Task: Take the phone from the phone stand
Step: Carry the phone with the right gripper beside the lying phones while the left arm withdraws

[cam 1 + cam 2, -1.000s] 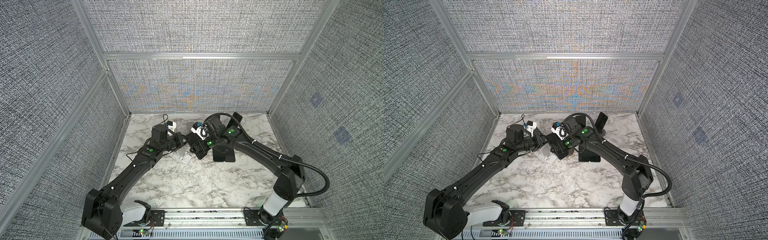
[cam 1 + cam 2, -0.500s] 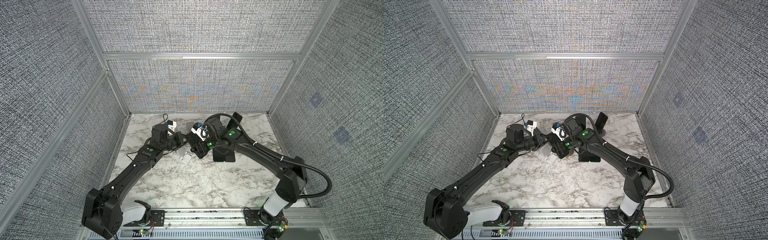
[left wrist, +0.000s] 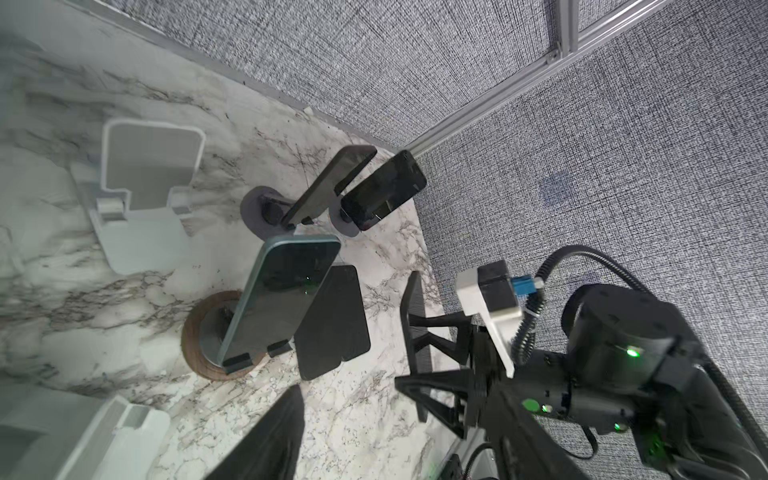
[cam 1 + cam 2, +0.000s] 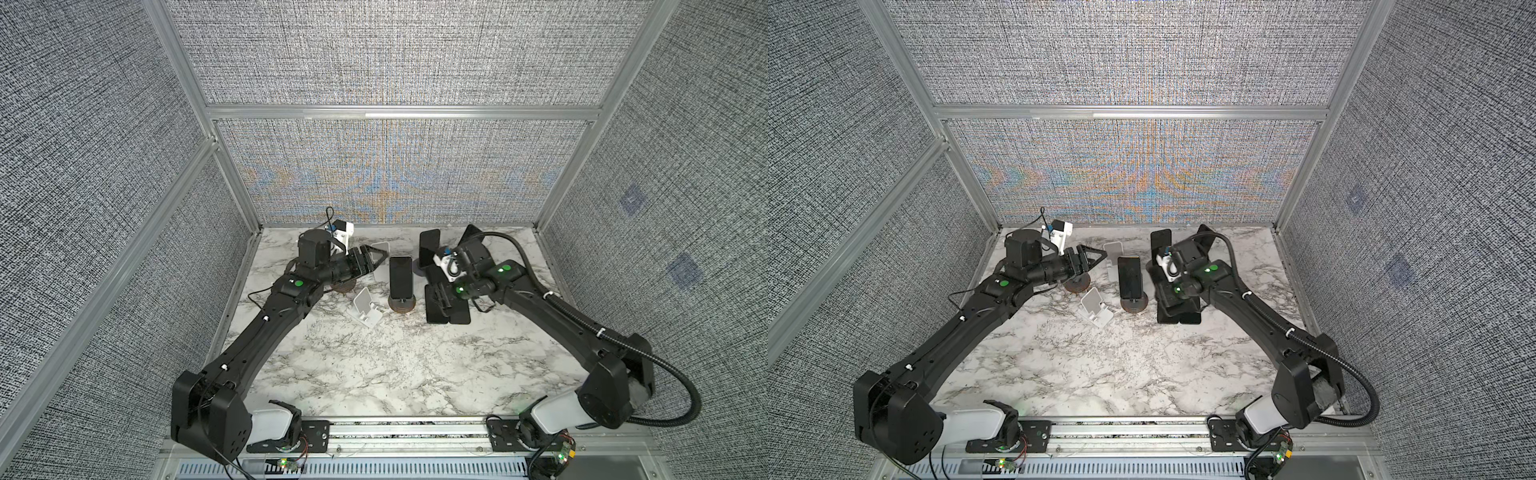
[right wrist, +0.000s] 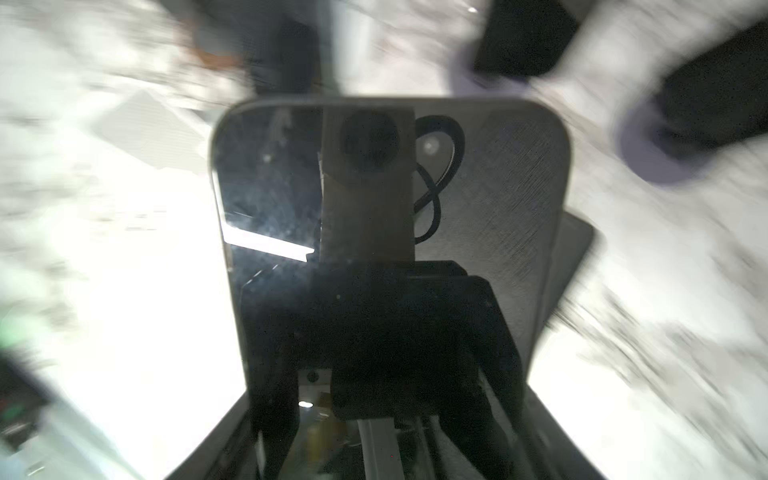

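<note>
A dark phone (image 5: 386, 187) lies between my right gripper's (image 4: 438, 300) jaws, which are shut on its long edges. It hangs low at the right, clear of any stand, over a black phone (image 4: 459, 311) lying flat. In the left wrist view the held phone (image 3: 415, 324) shows edge-on. A round wooden-based phone stand (image 4: 345, 286) sits partly under my left wrist, its cradle hidden. My left gripper (image 4: 380, 262) is open and empty just behind it. A teal-edged phone (image 4: 401, 275) leans on a second wooden-based stand (image 4: 402, 306) in the middle.
Two white plastic stands, one (image 4: 365, 312) in front and one (image 4: 381, 257) behind the left gripper, stand empty. Two more dark phones (image 3: 332, 183) (image 3: 384, 191) rest on grey round stands at the back right. Enclosure walls (image 4: 395, 174) close in behind and at both sides.
My left gripper, shut a second ago, now stands open. My right gripper has narrowed onto the dark phone and swung from the middle to the right with it.
</note>
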Available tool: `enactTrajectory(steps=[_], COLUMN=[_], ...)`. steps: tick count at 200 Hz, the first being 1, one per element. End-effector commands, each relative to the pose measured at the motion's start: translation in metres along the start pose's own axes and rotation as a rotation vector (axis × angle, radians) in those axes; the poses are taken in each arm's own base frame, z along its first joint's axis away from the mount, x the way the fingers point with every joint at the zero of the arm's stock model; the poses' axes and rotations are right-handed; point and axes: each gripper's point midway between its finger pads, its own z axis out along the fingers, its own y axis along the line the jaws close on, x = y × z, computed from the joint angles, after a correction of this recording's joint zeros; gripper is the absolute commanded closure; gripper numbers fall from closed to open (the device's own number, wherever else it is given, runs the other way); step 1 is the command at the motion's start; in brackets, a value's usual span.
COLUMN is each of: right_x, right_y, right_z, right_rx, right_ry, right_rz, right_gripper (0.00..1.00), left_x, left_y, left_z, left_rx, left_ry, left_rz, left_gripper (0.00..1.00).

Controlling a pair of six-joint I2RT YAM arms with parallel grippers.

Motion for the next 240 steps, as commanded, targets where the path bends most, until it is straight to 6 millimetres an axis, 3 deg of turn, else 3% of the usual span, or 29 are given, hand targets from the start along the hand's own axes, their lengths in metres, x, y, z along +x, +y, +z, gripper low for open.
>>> enactTrajectory(steps=[1,33,66,115,165,211,240], right_x=[0.027,0.051,0.054,0.060,0.063,0.068,0.071], right_y=[-0.050,-0.114,-0.151,-0.156,-0.153,-0.152,-0.147], right_z=[0.006,0.032,0.053,0.085,0.099,0.107,0.111], right_rx=[0.136,0.238,0.287,0.279,0.250,0.242,0.221], right_ry=[0.073,0.138,0.173,0.215,0.227,0.247,0.253], right_rz=[0.030,0.144,0.196,0.231,0.270,0.293,0.309], right_gripper=[0.58,0.59,0.63,0.64,0.63,0.50,0.37], left_x=[0.002,-0.003,-0.001,0.006,0.011,0.010,0.009], left_y=[0.012,0.036,0.045,0.053,0.049,0.047,0.046], left_z=[-0.006,-0.011,-0.010,-0.006,-0.011,-0.015,-0.016], left_rx=[-0.033,-0.108,-0.091,-0.059,-0.030,-0.026,-0.026], left_ry=[0.053,0.075,0.075,0.097,0.104,0.095,0.083], left_rz=[0.070,0.125,0.146,0.137,0.140,0.142,0.143], left_gripper=[0.30,0.31,0.31,0.31,0.31,0.31,0.31])
